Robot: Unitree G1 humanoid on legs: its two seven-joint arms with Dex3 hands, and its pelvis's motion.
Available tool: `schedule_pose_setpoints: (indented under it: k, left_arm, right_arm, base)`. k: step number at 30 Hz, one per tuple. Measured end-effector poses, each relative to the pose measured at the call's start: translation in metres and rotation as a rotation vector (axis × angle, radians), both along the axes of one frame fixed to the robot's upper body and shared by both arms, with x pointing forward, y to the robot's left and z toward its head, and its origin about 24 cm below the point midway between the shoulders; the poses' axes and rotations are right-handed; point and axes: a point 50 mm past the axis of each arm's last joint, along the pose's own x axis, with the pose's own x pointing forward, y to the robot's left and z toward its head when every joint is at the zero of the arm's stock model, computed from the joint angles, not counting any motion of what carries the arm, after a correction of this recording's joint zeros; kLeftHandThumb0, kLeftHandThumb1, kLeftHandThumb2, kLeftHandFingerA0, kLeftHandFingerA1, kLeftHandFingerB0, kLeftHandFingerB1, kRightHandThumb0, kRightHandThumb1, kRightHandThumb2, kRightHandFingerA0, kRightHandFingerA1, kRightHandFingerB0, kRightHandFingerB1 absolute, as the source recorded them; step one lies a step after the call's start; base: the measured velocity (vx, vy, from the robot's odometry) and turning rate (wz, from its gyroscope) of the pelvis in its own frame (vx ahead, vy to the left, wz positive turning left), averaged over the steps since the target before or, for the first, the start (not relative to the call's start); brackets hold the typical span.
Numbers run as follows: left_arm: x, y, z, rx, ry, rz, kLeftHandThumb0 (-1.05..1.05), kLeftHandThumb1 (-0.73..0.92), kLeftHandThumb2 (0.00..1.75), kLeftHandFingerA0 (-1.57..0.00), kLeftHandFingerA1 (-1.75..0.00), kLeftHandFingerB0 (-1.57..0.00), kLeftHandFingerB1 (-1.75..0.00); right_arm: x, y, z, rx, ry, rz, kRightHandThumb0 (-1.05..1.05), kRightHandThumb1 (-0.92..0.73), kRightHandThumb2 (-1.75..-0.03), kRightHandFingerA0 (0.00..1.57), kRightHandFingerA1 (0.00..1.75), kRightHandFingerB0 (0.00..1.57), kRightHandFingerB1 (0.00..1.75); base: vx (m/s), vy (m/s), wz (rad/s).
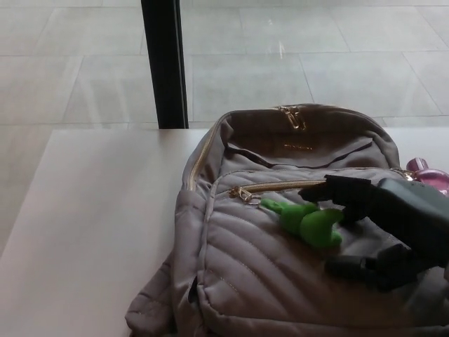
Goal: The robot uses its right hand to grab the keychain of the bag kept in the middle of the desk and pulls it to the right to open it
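A grey quilted bag [280,281] lies in the middle of the white desk [98,225]. Its gold front zipper [280,187] is closed, with the pull at the left end. A green frog keychain [309,223] hangs from that pull and rests on the front pocket. My right hand [386,225] comes in from the right and brackets the keychain's right end. The upper fingers [347,189] lie just over the frog. The thumb [358,267] sits below it with a strip of fabric showing between them. The hand is not closed on the keychain. My left hand does not show.
A pink object [425,173] peeks out behind the bag at the right edge. A black pillar [165,63] stands beyond the desk's far edge, with tiled floor behind it. Bare desk surface stretches left of the bag.
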Motion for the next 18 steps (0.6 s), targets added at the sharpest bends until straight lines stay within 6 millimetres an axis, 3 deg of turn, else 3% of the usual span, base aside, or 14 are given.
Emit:
schedule_pose_setpoints:
  k: [3, 4, 5, 6, 11, 12, 14, 15, 16, 17, 18]
  left_arm:
    - [0.001, -0.001, 0.000, 0.001, 0.003, -0.014, -0.73, 0.89, 0.67, -0.59, -0.47, -0.38, -0.39]
    - [0.001, -0.001, 0.000, 0.002, 0.003, -0.018, -0.72, 0.71, 1.06, -0.49, -0.60, -0.31, -0.52]
    - [0.001, -0.001, 0.000, 0.002, 0.002, -0.020, -0.73, 0.91, 0.67, -0.58, -0.47, -0.36, -0.37]
    - [0.001, -0.001, 0.000, 0.002, 0.001, -0.021, -0.73, 0.72, 1.06, -0.48, -0.59, -0.29, -0.51]
    - [0.004, -0.001, 0.001, 0.001, -0.018, -0.023, -0.75, 0.75, 1.08, -0.47, -0.59, -0.28, -0.51]
    - [0.005, -0.001, 0.001, 0.001, -0.023, -0.024, -0.73, 0.92, 0.69, -0.53, -0.44, -0.34, -0.37]
    - [0.006, -0.001, 0.002, 0.001, -0.033, -0.021, -0.74, 0.92, 0.72, -0.54, -0.45, -0.32, -0.37]
    - [0.006, -0.001, 0.002, 0.000, -0.037, -0.019, -0.74, 0.76, 1.10, -0.48, -0.58, -0.28, -0.50]
    - [0.006, -0.001, 0.002, -0.002, -0.041, -0.015, -0.74, 0.76, 1.10, -0.48, -0.58, -0.28, -0.50]
    - [0.005, -0.001, 0.002, -0.003, -0.044, -0.012, -0.76, 0.92, 0.73, -0.56, -0.46, -0.32, -0.38]
    - [0.005, -0.001, 0.002, -0.004, -0.047, -0.010, -0.74, 0.76, 1.11, -0.49, -0.58, -0.27, -0.50]
  right_arm:
    - [0.000, 0.001, -0.003, 0.004, -0.006, -0.007, -0.54, -0.62, -0.59, 0.82, 0.74, 0.38, 0.39]
    - [0.000, 0.002, -0.003, 0.007, -0.008, -0.009, -0.53, -0.61, -0.59, 0.84, 0.76, 0.40, 0.40]
    - [0.000, 0.002, -0.004, 0.010, -0.010, -0.009, -0.56, -0.45, -0.88, 0.79, 0.82, 0.33, 0.55]
    - [-0.001, 0.004, -0.005, 0.017, -0.013, -0.007, -0.51, -0.60, -0.57, 0.85, 0.81, 0.40, 0.40]
    - [-0.002, 0.016, -0.005, 0.042, -0.029, 0.016, -0.53, -0.60, -0.58, 0.86, 0.76, 0.39, 0.41]
    - [-0.003, 0.019, -0.005, 0.047, -0.032, 0.023, -0.54, -0.60, -0.58, 0.85, 0.78, 0.38, 0.42]
    - [-0.004, 0.024, -0.004, 0.054, -0.039, 0.034, -0.56, -0.60, -0.58, 0.84, 0.75, 0.38, 0.42]
    - [-0.004, 0.026, -0.004, 0.055, -0.041, 0.036, -0.56, -0.59, -0.58, 0.84, 0.75, 0.38, 0.42]
    - [-0.004, 0.027, -0.004, 0.052, -0.042, 0.040, -0.56, -0.59, -0.58, 0.84, 0.75, 0.38, 0.42]
    - [-0.004, 0.028, -0.004, 0.051, -0.044, 0.041, -0.63, -0.47, -0.88, 0.85, 0.82, 0.33, 0.54]
    - [-0.004, 0.028, -0.004, 0.049, -0.045, 0.041, -0.62, -0.59, -0.59, 0.83, 0.76, 0.38, 0.42]
  base:
    - [0.00, 0.000, 0.00]
    - [0.00, 0.000, 0.00]
    - [0.00, 0.000, 0.00]
    - [0.00, 0.000, 0.00]
    - [0.00, 0.000, 0.00]
    - [0.00, 0.000, 0.00]
    - [0.00, 0.000, 0.00]
    - [0.00, 0.000, 0.00]
    - [0.00, 0.000, 0.00]
    - [0.00, 0.000, 0.00]
    - [0.00, 0.000, 0.00]
